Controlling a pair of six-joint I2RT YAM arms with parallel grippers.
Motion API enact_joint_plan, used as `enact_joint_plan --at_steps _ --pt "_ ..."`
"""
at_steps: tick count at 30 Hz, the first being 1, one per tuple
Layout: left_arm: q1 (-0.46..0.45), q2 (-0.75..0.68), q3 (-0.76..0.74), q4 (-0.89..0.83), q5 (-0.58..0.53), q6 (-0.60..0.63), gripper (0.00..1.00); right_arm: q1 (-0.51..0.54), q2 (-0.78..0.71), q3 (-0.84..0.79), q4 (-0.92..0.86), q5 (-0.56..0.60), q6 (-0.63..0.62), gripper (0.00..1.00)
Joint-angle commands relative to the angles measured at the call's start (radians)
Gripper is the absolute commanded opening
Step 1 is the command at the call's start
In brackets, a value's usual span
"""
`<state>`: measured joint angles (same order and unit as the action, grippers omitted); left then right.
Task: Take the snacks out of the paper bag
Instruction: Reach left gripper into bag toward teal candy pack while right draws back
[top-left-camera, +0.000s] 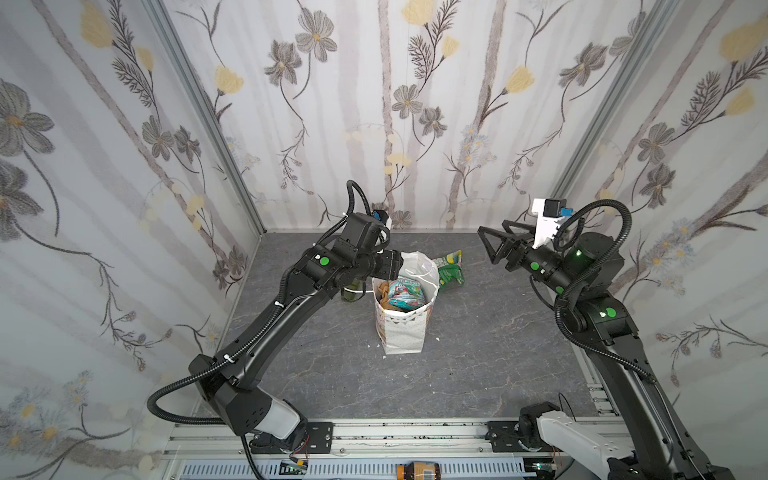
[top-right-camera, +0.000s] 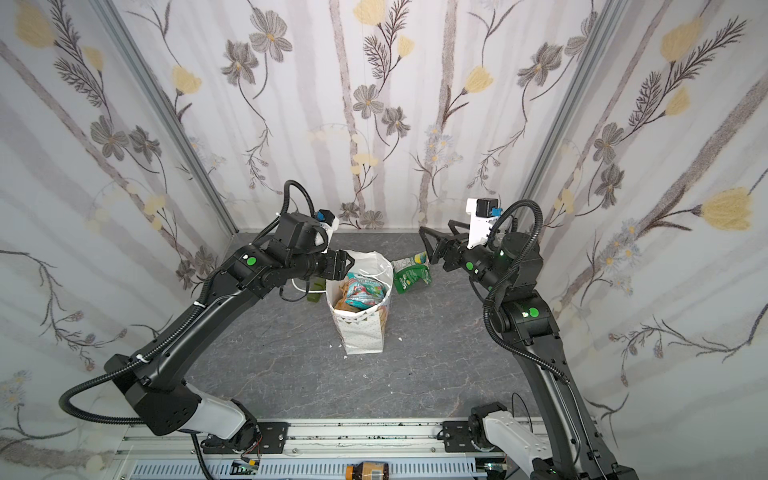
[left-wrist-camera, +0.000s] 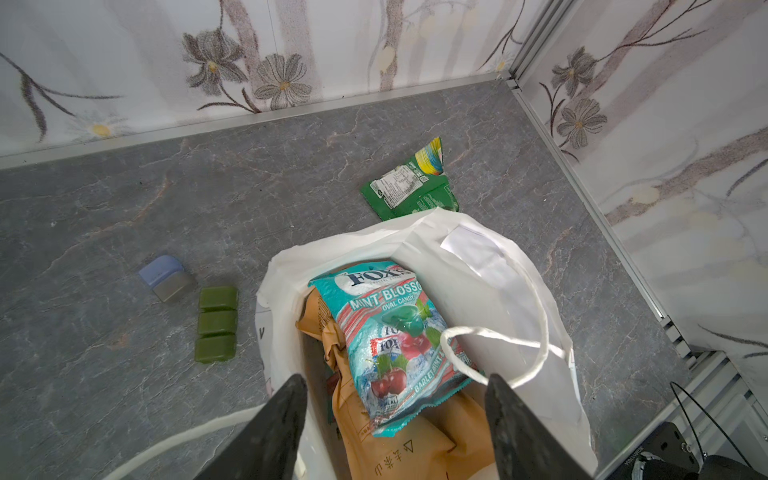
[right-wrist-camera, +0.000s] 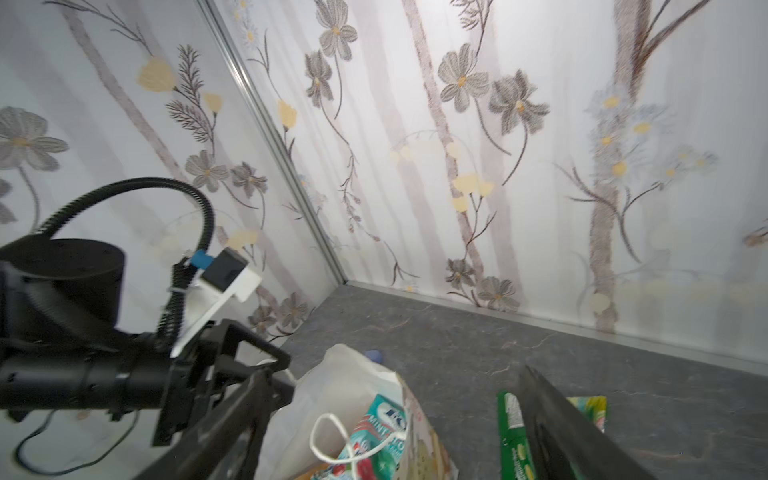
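The left gripper (left-wrist-camera: 395, 378) hung directly over the mouth of the paper bag (left-wrist-camera: 478, 257). Its jaws stood apart at a middle width w/ nothing between them yet, one finger over each side of the opening. I judge this was the line-up for a grab. The teal FOX'S packet (left-wrist-camera: 386, 332) lay on top inside the bag, face up and leaning on the orange pouch (left-wrist-camera: 395, 449) under it, so it was the easiest one to take first. A white cord handle (left-wrist-camera: 498, 336) hung down into the mouth and crossed the packet's lower corner, v. close to one finger. It could get pinched together w/ the packet, and then the light bag would prob. lift too.

The right gripper (top-left-camera: 494, 239) was in the air above the desk (top-left-camera: 478, 353), apart from the bag on its right-arm side, jaws wide and empty. Prob. it was placed there to leave the mouth free for the other arm, i.e. no crowding over a narrow opening.

Just beside the bag, on its right-arm side, one green packet (top-left-camera: 451, 270) lay flat on the desk, so that one was out; at least two snacks were inside. On the bag's other side, near it, lay three green blocks (left-wrist-camera: 216, 324) in a row and a blue cube (left-wrist-camera: 166, 276). These are not snacks & need no move. The bag itself stood upright, so its mouth faced up to the gripper.
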<state>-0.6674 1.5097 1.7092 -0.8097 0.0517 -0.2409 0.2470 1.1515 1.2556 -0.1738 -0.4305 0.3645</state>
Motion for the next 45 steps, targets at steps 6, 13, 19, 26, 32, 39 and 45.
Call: enact_joint_plan --at_steps 6,13,19,26,32,39,45 --pt "0.0 0.126 0.049 -0.12 0.185 -0.021 0.62 0.003 -0.042 0.011 -0.14 -0.165 0.12 0.88" --pt "-0.005 0.212 0.08 -0.193 0.19 0.034 0.54 0.004 -0.047 0.01 -0.139 -0.169 0.109 0.88" --pt "-0.017 0.258 0.076 -0.184 0.169 0.059 0.59 0.005 -0.055 -0.001 -0.127 -0.167 0.107 0.88" --pt "-0.062 0.239 -0.021 -0.05 0.07 0.162 0.65 0.006 -0.058 -0.002 -0.138 -0.168 0.103 0.88" --pt "-0.069 0.214 -0.123 0.052 -0.014 0.206 0.69 0.006 -0.061 -0.005 -0.138 -0.168 0.1 0.88" --pt "-0.075 0.222 -0.174 0.106 0.002 0.22 0.72 0.007 -0.058 -0.004 -0.134 -0.169 0.101 0.88" --pt "-0.095 0.161 -0.177 0.154 0.026 0.211 0.73 0.008 -0.054 -0.003 -0.138 -0.171 0.1 0.88"
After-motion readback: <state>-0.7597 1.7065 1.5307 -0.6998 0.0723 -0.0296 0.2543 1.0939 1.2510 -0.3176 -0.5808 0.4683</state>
